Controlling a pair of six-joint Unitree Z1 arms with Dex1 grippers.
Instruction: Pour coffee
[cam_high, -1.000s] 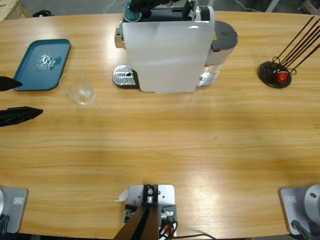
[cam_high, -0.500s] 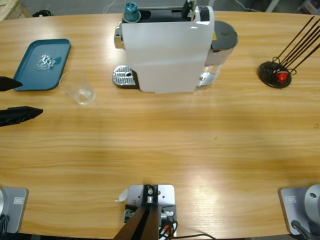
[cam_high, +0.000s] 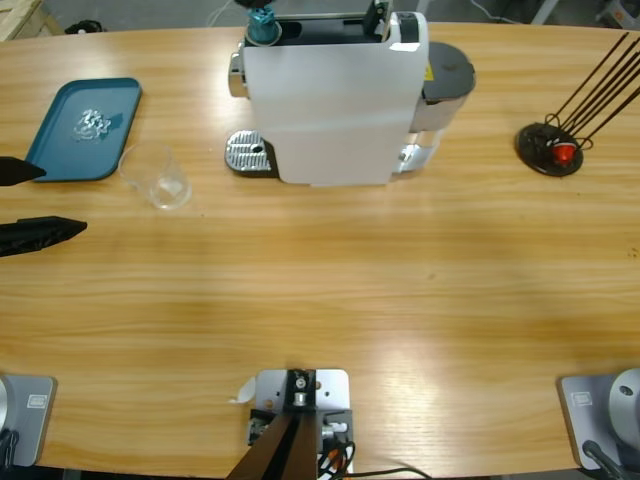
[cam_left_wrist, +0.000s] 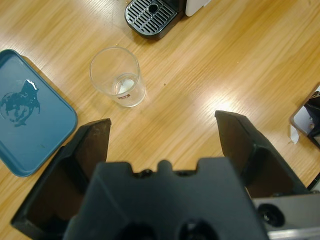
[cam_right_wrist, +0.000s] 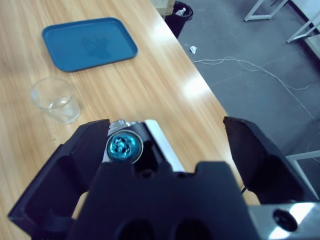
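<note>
A clear tumbler (cam_high: 155, 178) stands on the table between the blue tray (cam_high: 70, 150) and the white coffee machine (cam_high: 330, 100). It looks empty; no coffee shows in it. My left gripper (cam_high: 63, 198) is open at the left edge, short of the tumbler (cam_left_wrist: 117, 77), with nothing between its jaws (cam_left_wrist: 162, 122). A teal capsule (cam_high: 262, 25) sits on the machine's top. My right gripper (cam_right_wrist: 165, 125) hangs open above that capsule (cam_right_wrist: 121, 145). In the high view only a dark bit of it shows at the top edge.
The machine's metal drip tray (cam_high: 248, 153) lies right of the tumbler. Some clear wet marks lie on the blue tray (cam_left_wrist: 50, 145). A black capsule stand (cam_high: 548, 148) with thin rods and a red capsule is at the far right.
The dark gripper that covered part of the machine's top a second ago has drawn back to the top edge, and the teal capsule shows whole. The left gripper and tumbler have not moved.
</note>
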